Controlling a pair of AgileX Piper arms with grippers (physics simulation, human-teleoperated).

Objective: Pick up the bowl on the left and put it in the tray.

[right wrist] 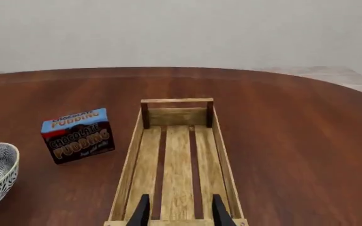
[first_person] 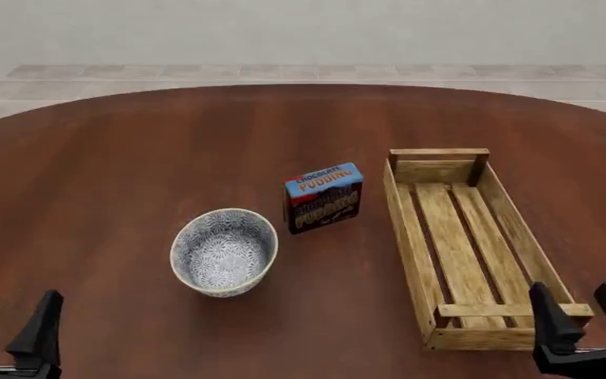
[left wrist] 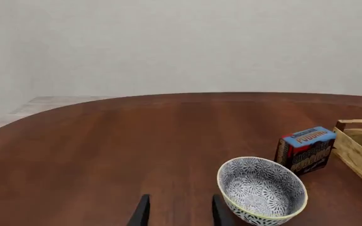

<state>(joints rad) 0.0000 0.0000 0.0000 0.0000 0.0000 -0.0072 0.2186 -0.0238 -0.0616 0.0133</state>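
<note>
Both pairs of fingers are spread apart and hold nothing. My left fingers sit at the near left edge of the counter, short of the bowl. My right fingers sit at the near right, just by the tray's near end; in the right wrist view they frame its end slat. The bowl is round glazed ceramic, dense blue-and-white floral inside and out, cream rim, upright on the dark reddish wood counter, left of the tray and apart from it. Between them, farther back, stands a blue-topped pudding box. The tray is a long, low crate of pale wooden slats with corner posts.
</note>
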